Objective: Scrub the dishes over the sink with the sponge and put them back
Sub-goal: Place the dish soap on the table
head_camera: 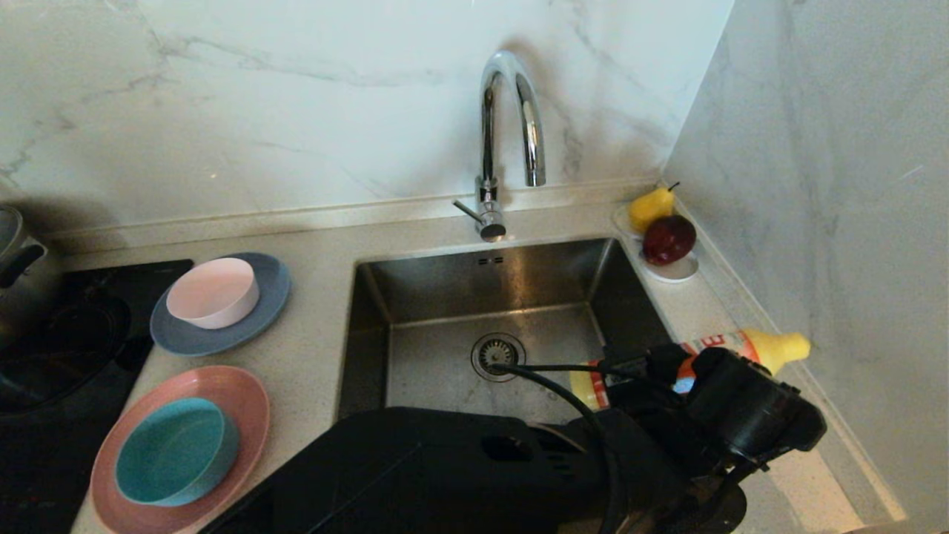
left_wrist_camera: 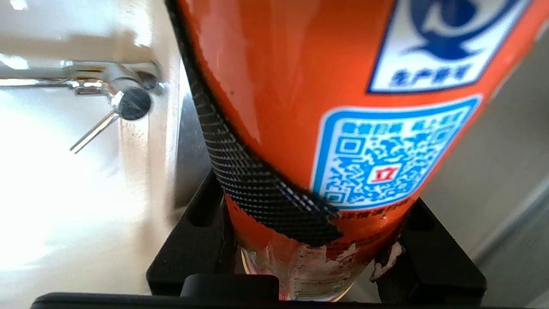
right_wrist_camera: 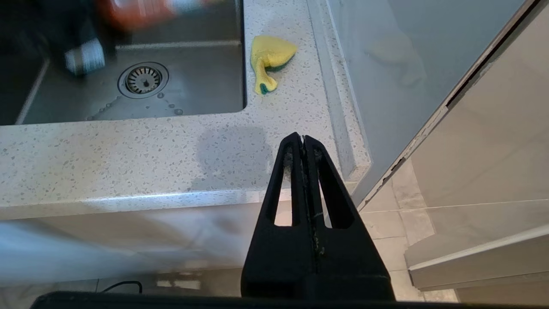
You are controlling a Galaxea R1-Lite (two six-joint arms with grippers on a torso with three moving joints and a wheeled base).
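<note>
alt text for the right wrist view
The right gripper, jaws shut and empty, hangs above the front edge of a speckled counter. Beyond it, a bent yellow sponge lies on the counter beside the steel sink.

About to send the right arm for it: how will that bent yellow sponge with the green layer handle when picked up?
The yellow sponge with the green scouring layer lies folded on the speckled counter, so it probably squashes and flexes. It looks light for its size and may slide if nudged. Its irregular shape should not roll.
</note>
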